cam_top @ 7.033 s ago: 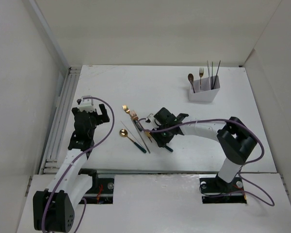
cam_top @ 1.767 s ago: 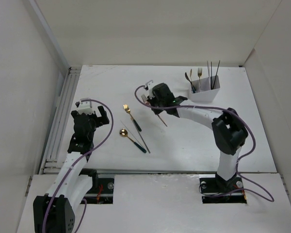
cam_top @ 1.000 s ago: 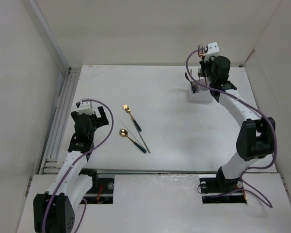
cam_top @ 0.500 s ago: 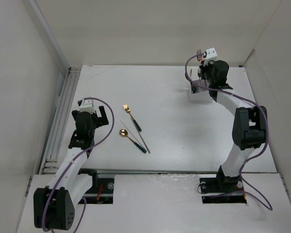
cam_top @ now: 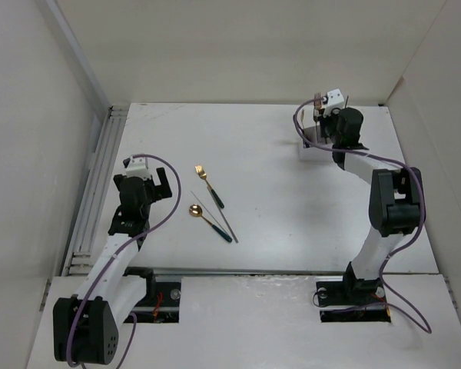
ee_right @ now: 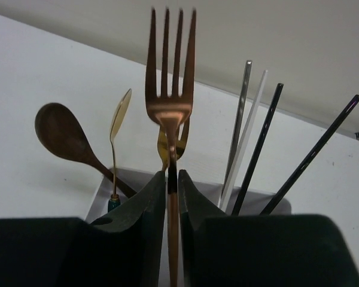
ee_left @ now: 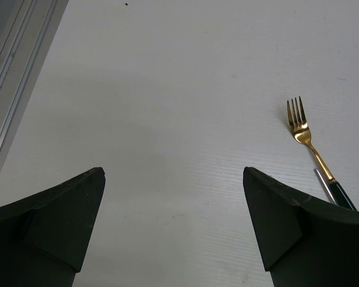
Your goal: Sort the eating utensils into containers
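Note:
My right gripper (ee_right: pixel 172 173) hangs over the white bin (ee_right: pixel 105 185), at the table's far right (cam_top: pixel 307 147). A copper fork (ee_right: pixel 170 113) stands upright between its jaws, tines up, with a hairline gap on each side; the jaws are slightly open. The fork's head shows above the gripper (cam_top: pixel 317 98). In the bin stand a brown spoon (ee_right: pixel 60 134), a gold spoon (ee_right: pixel 119 113), another gold fork (ee_right: pixel 184 140), dark chopsticks (ee_right: pixel 260 146) and a pale stick (ee_right: pixel 250 131). My left gripper (ee_left: pixel 173 170) is wide open over bare table, left of a gold fork (ee_left: pixel 299 119).
On the table's middle left lie the gold fork (cam_top: pixel 209 187), a gold spoon with a dark handle (cam_top: pixel 207 217) and a thin chopstick (cam_top: pixel 224 217). A grooved rail (cam_top: pixel 100 177) runs along the left edge. White walls close in the back and sides.
My right gripper has come up and across with the fork to the bin, and its jaws have eased off the handle. The left arm has barely moved.

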You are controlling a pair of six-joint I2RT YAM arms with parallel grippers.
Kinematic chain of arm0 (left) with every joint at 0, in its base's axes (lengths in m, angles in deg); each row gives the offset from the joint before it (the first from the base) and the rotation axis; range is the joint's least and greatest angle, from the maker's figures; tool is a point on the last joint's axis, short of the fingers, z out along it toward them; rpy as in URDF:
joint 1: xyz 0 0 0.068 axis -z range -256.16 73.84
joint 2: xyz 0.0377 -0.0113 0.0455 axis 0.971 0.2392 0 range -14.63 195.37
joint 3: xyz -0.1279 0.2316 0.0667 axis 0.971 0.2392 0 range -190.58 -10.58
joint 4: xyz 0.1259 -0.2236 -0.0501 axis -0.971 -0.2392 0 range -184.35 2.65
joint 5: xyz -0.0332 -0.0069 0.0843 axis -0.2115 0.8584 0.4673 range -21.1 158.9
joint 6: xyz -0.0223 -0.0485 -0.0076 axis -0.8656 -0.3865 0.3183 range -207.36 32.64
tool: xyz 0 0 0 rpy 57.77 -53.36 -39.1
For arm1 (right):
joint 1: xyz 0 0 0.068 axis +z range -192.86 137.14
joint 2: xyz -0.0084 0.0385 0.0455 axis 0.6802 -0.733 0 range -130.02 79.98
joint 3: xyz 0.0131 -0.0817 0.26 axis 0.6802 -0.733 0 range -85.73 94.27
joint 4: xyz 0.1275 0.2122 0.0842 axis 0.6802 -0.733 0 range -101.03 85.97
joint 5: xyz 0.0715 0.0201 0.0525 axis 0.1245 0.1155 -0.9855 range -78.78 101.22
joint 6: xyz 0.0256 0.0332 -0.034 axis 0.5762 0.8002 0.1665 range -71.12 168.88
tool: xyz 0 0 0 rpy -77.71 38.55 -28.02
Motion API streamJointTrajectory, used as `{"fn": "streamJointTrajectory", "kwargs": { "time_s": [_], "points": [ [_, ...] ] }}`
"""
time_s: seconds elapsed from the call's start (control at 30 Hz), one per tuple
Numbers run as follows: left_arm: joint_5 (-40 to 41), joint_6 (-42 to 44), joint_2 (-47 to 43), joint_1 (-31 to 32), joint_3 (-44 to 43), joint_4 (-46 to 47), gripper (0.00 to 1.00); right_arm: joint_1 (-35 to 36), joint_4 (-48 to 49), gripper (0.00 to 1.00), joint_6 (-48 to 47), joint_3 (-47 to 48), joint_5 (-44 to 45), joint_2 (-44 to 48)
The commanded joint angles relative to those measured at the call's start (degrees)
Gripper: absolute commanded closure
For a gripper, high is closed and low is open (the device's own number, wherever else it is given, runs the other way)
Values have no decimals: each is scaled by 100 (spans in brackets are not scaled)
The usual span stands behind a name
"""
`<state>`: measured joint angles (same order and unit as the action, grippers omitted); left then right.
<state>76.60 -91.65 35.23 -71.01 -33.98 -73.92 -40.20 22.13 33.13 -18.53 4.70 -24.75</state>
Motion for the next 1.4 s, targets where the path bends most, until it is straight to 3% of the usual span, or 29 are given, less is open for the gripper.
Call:
{"fn": "streamJointTrajectory", "kwargs": {
  "time_s": [0.0, 0.17, 0.33, 0.43, 0.53, 0.67, 0.7, 0.87, 0.93, 1.07, 1.37],
  "points": [
    [47, 60, -118, -14, -87, 221, 0, -28, 259, 79, -34, -128, -68, 198],
    [-6, 8, -179, -14, -86, 221, 0, -28, 259, 54, 19, -181, 2, 453],
    [126, -115, -285, -14, -33, 221, 0, 33, 259, 46, 71, -357, -156, 1145],
    [126, -247, -337, -14, -33, 221, 0, 533, -284, 42, 72, -357, 343, 1524],
    [126, -300, -337, -14, 72, 274, 0, 1454, -1303, 42, 72, -24, 801, 1666],
    [65, -431, -337, -14, 125, 336, 0, 2817, -2393, 40, 72, 775, 522, 1000],
    [12, -432, -337, -14, 125, 336, 0, 3028, -2630, 42, 176, 1047, 416, 476],
    [64, -432, -399, -14, 125, 336, 0, 3890, -4344, 69, 678, 3460, -138, -1311],
    [134, -432, -468, -14, 177, 336, 0, 4040, -4583, 69, 748, 3869, -139, -1907],
    [187, -432, -610, -14, 230, 231, 0, 4234, -4706, 71, 818, 4126, -191, -2262],
    [188, -432, -662, -14, 283, 353, 0, 4472, -4602, 66, 1161, 3046, -86, -2104]
  ]
}}
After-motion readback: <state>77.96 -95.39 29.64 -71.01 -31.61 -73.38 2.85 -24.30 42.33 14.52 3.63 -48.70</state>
